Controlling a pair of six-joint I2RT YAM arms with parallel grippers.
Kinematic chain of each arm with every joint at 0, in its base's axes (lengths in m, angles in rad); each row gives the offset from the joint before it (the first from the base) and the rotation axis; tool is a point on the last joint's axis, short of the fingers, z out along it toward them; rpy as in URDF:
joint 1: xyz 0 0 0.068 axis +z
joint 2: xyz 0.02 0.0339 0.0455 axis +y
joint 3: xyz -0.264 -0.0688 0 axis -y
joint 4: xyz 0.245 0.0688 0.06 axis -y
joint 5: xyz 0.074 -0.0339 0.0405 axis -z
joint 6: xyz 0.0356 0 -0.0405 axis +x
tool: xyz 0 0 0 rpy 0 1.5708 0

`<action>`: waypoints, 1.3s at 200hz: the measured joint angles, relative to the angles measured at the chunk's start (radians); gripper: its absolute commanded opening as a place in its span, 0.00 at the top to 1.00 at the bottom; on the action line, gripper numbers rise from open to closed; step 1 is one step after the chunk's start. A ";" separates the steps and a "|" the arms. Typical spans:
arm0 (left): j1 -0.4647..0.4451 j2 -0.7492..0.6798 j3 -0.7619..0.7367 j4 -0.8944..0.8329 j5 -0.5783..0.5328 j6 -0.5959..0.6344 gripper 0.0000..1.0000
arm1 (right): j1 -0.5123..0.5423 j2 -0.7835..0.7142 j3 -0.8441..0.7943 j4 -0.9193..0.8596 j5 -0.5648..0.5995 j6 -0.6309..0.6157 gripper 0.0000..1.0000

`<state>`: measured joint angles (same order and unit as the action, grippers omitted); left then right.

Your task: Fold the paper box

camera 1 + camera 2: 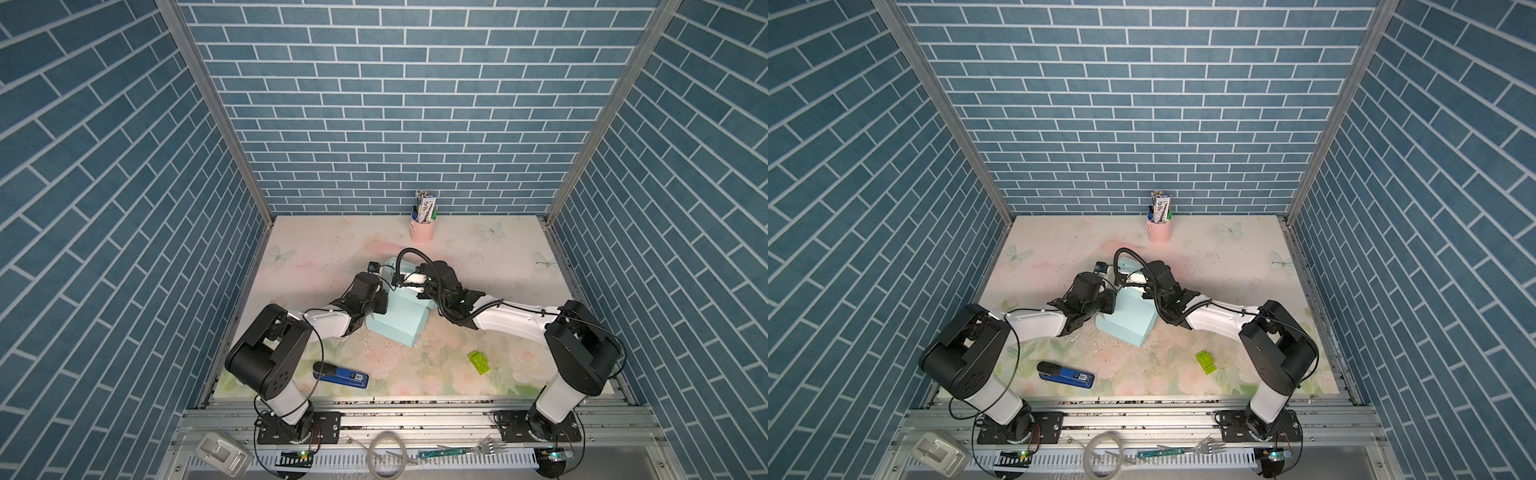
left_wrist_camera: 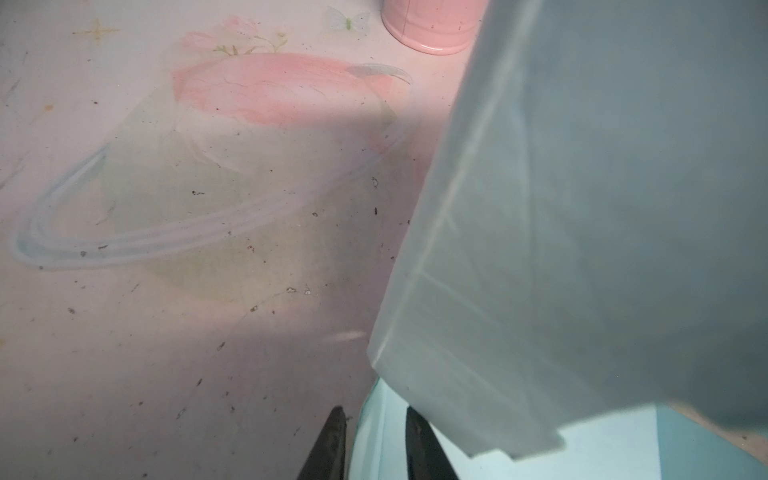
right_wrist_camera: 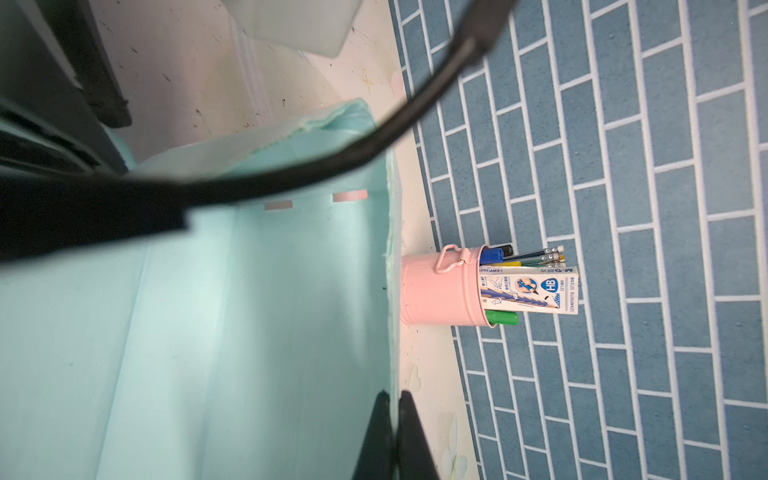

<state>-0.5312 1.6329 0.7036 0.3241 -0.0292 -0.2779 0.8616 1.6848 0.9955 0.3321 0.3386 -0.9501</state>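
Pinching the paper box (image 3: 249, 332), right jaws appear in wrist view only.

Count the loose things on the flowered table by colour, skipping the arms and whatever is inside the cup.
Mint: 1, the paper box
Pink: 1, the cup
Blue: 1, the stapler
Green: 1, the brick
Total: 4
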 measured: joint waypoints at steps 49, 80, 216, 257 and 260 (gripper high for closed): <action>0.034 -0.002 -0.010 0.037 0.000 -0.056 0.63 | 0.007 0.000 -0.017 -0.007 -0.002 0.000 1.00; 0.048 -0.014 -0.047 0.057 0.015 -0.074 0.56 | 0.009 0.000 -0.016 -0.006 -0.003 0.000 1.00; -0.024 -0.145 -0.215 0.194 0.075 0.051 0.28 | 0.011 0.000 -0.005 -0.054 -0.051 0.056 1.00; -0.026 -0.041 -0.191 0.210 0.020 0.078 0.28 | 0.006 -0.022 0.011 -0.126 -0.080 0.108 1.00; -0.026 -0.034 -0.187 0.209 0.014 0.077 0.28 | 0.005 -0.025 0.011 -0.130 -0.082 0.109 1.00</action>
<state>-0.5571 1.5986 0.5163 0.5335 -0.0154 -0.2005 0.8665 1.6600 1.0061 0.2016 0.2569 -0.8410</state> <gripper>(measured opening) 0.722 0.054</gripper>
